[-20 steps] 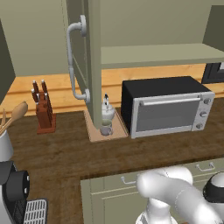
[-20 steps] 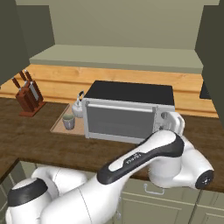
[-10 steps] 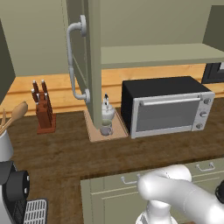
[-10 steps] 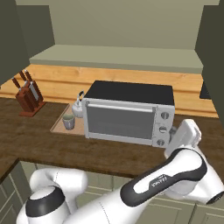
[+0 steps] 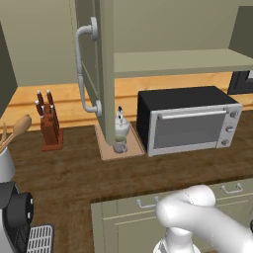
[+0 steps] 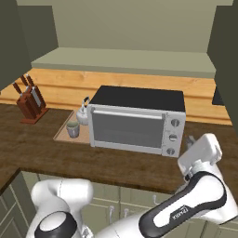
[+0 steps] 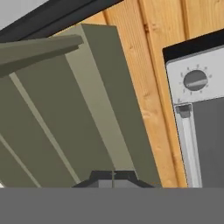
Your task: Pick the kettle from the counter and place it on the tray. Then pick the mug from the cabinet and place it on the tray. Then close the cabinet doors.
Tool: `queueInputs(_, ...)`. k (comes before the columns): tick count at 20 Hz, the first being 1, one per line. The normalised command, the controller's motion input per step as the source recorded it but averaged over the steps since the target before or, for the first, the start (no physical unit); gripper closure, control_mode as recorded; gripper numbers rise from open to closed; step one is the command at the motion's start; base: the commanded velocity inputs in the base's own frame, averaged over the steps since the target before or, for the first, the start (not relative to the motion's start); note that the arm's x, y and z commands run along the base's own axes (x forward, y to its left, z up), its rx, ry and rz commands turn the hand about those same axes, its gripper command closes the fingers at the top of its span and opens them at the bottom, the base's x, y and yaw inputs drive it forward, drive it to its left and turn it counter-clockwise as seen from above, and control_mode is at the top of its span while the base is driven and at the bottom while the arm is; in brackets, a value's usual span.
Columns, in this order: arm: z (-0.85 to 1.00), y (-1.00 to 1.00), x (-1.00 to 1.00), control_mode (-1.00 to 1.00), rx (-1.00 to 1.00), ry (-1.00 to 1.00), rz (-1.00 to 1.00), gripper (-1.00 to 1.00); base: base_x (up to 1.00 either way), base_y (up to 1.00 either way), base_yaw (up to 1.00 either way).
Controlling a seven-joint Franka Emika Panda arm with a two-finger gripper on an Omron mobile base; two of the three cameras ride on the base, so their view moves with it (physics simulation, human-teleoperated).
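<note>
The white kettle and the grey mug both stand on the light-tan tray, on the counter left of the microwave. The right base view has the kettle, mug and tray too. The cabinet's left door stands open over the tray, its bar handle facing left. The right door is open as well. My gripper hovers right of the microwave, shut on nothing; in the hand view its fingertips meet under an olive door panel.
A black and silver microwave fills the counter's middle. A knife block stands at the left by the wooden back wall. The cabinet's shelf is bare. Drawer fronts sit under the near counter edge, and a utensil holder is at far left.
My arm has swung rightwards, carrying the hand past the microwave's right end and slightly down. Kettle, mug, tray and doors have not moved.
</note>
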Motion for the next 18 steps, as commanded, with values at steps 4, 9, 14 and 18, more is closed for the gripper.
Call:
queueInputs(4, 0.05, -0.04, 0.00, -1.00, 0.10, -0.27, -0.11, 1.00, 0.00, 0.00, 0.00)
queueInputs(9, 0.28, -0.16, 0.00, -1.00, 0.06, -0.28, -0.11, 1.00, 0.00, 0.00, 0.00)
queueInputs(14, 0.37, -0.32, 0.00, -1.00, 0.08, -0.23, -0.09, 1.00, 0.00, 0.00, 0.00)
queueInputs(18, 0.29, -0.55, 0.00, -1.00, 0.12, -0.13, -0.07, 1.00, 0.00, 0.00, 0.00)
